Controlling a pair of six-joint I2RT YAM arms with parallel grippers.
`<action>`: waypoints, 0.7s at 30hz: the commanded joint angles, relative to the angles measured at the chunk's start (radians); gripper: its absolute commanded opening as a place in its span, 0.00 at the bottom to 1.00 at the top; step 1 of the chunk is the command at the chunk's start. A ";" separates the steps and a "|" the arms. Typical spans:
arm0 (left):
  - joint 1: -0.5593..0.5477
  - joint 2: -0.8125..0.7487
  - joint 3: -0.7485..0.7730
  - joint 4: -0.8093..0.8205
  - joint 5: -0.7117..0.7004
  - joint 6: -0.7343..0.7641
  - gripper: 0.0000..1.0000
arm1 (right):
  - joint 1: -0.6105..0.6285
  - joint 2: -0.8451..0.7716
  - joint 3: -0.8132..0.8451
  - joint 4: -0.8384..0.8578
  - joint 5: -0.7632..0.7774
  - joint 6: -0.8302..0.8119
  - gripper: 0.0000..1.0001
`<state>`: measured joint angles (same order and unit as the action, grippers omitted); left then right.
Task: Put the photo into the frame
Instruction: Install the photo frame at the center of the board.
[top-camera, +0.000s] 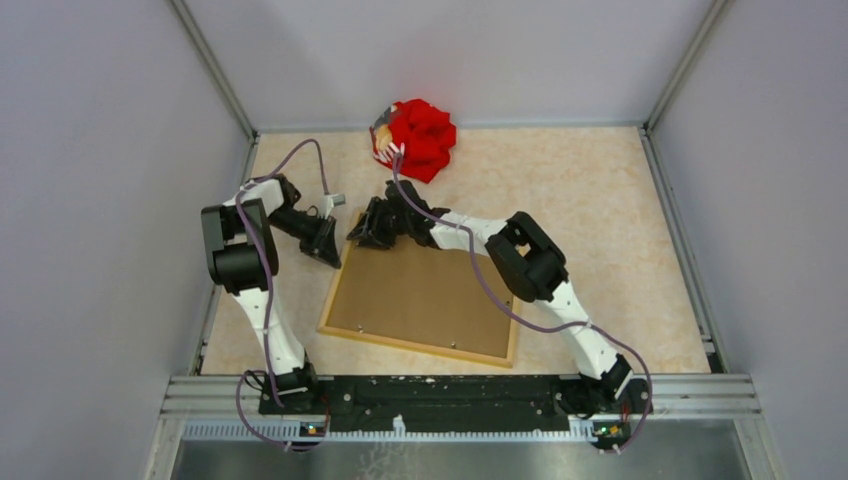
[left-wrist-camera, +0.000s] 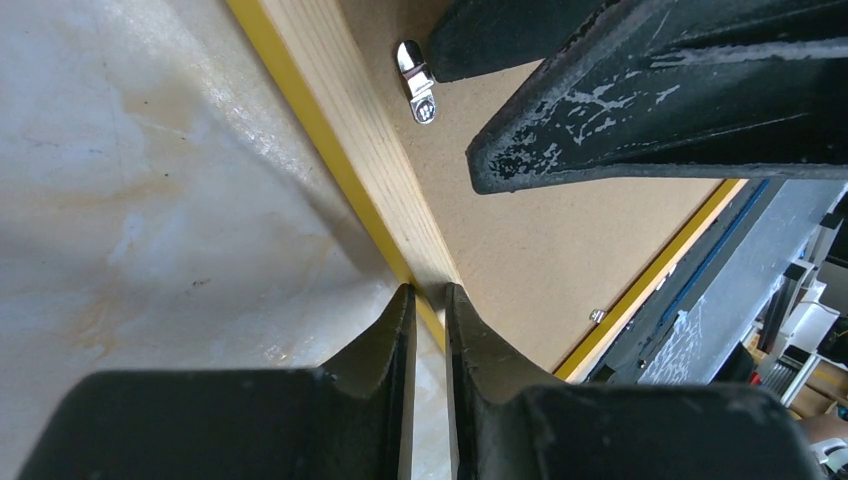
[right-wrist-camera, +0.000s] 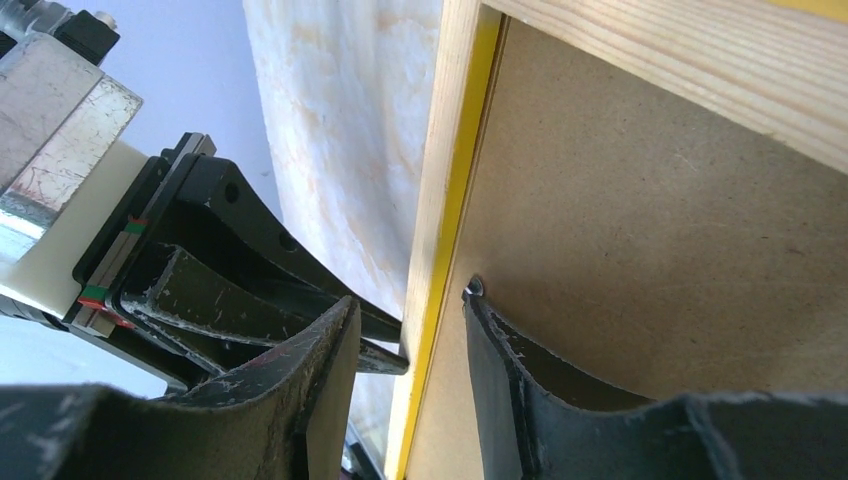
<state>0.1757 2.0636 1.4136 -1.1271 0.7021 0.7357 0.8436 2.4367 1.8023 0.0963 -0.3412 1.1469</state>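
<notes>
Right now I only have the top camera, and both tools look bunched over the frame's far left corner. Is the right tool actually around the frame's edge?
Observer: No. The right wrist view shows the right tool over the brown backing board, with no finger outside the frame rail. The jaws are open.
Operator: And the other one?
Observer: The left tool has its fingers nearly together, with the tips at the frame's yellow outer edge. I cannot tell if it pinches anything.
Operator: Any hardware nearby?
Observer: A metal clip sits on the backing board by the rail, right beside a right tool finger.
</notes>
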 joint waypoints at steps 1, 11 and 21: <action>-0.017 0.013 -0.031 0.057 -0.008 0.038 0.19 | 0.013 0.029 0.056 0.005 -0.005 -0.005 0.44; -0.017 0.011 -0.026 0.053 -0.006 0.039 0.18 | 0.015 0.052 0.072 0.016 -0.023 0.003 0.43; -0.018 -0.001 -0.018 0.030 0.004 0.052 0.18 | 0.020 0.066 0.103 0.021 -0.051 -0.001 0.43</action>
<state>0.1761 2.0636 1.4136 -1.1282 0.7040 0.7380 0.8436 2.4832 1.8557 0.1112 -0.3721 1.1538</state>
